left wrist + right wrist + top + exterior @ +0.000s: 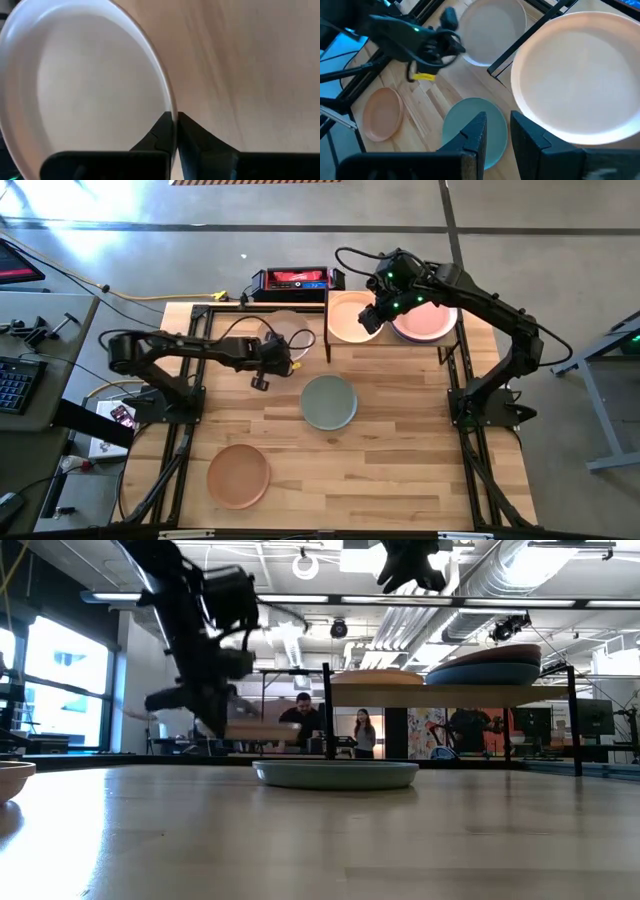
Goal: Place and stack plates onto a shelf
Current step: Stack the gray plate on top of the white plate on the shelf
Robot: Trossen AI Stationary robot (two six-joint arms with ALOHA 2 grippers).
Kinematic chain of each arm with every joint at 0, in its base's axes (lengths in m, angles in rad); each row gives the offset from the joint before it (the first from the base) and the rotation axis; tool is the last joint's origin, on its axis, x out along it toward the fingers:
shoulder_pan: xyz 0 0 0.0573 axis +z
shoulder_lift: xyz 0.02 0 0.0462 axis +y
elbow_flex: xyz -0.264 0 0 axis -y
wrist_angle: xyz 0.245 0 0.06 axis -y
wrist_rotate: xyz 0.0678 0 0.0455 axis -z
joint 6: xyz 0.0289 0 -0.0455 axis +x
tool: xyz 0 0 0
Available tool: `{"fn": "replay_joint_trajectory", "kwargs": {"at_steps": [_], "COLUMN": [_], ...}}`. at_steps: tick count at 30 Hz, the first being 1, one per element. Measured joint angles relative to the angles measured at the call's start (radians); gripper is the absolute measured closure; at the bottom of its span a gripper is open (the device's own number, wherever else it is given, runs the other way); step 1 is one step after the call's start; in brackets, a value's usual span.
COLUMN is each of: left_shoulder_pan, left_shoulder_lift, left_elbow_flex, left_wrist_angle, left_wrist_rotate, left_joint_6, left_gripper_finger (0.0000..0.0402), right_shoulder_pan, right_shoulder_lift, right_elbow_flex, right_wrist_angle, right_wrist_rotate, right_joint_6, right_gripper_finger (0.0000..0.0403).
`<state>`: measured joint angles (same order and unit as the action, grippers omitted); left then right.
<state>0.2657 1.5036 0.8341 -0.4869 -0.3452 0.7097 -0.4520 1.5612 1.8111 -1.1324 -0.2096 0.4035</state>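
My left gripper [264, 368] is shut on a beige plate [285, 340] over the table's far middle. In the low view this plate [265, 730] hangs clear above the tabletop. My right gripper [497, 135] is open and hovers over the shelf [400, 688], above a peach plate [348, 317] that lies flat on the board. Beside it on the shelf sits a stack topped by a pink plate [428, 322]. A sage green plate [329, 402] and a tan plate [238, 475] lie flat on the table. My left gripper pinches the beige plate's rim [172, 114] between its two fingers [160, 135], at the plate's near-left edge. The fingers slant down at it from the table's left. The plate is lifted clear of the table and stays roughly level.
A black and red box [296, 280] sits at the far edge, left of the shelf. The shelf's black legs [328, 330] stand between the beige plate and the peach one. People stand in the room beyond the table [330, 725].
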Motion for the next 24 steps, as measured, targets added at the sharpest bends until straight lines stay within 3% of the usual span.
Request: {"fn": "replay_joint_trajectory", "kwargs": {"at_steps": [6, 14, 24], "left_shoulder_pan": [-0.063, -0.173, -0.334], "left_shoulder_lift": [-0.117, -0.253, -0.293], "left_elbow_flex": [0.056, 0.127, 0.234], "left_wrist_angle": [-0.133, -0.243, -0.322], "left_wrist_rotate": [-0.052, -0.136, -0.146], "left_joint_6": [0.001, 0.048, 0.184], "left_gripper_finger": [0.0400, 0.0400, 0.0401], "right_shoulder_pan": [0.044, 0.139, 0.252], "right_shoulder_lift": [0.000, 0.001, 0.012], "right_elbow_flex": [0.000, 0.000, 0.000], "right_wrist_angle": [0.000, 0.007, 0.020], "right_wrist_rotate": [0.002, 0.100, 0.237], "right_joint_6": [0.011, 0.082, 0.296], "right_gripper_finger": [0.0336, 0.0321, 0.0273]}}
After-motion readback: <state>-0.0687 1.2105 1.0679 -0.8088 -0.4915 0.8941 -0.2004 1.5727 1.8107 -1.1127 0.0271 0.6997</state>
